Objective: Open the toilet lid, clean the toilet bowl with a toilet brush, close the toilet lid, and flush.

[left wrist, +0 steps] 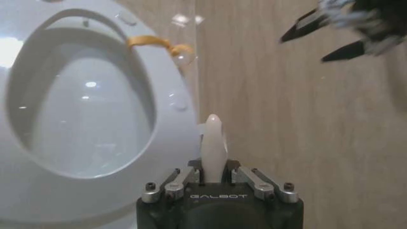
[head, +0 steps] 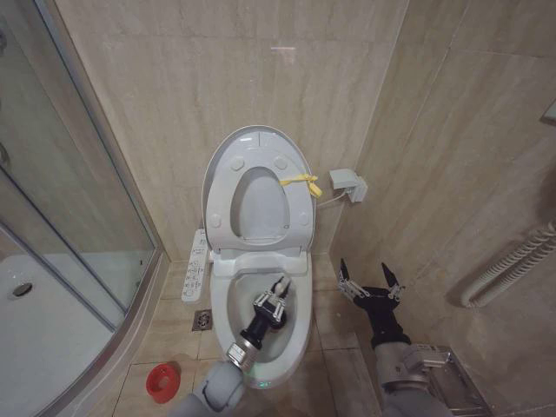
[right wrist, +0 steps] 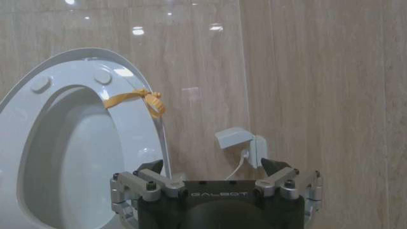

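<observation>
**Head view: our left arm works the brush inside the bowl**

We see our left gripper (head: 276, 300) reaching down into the toilet bowl (head: 228, 300) at lower centre, clenched on the toilet brush (left wrist: 213, 143) handle. Our right gripper (head: 369, 280) hovers right of the bowl, fingers spread, grasping nothing. One toilet lid (head: 261, 137) stands raised against the wall with the seat ring (head: 221, 204), a yellow tie (head: 301, 182) on it. One red holder (head: 162, 382) sits at lower left.

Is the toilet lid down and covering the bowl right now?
No, the toilet lid stands raised against the wall, the seat ring up with it, and the left gripper is over the open toilet bowl.
</observation>
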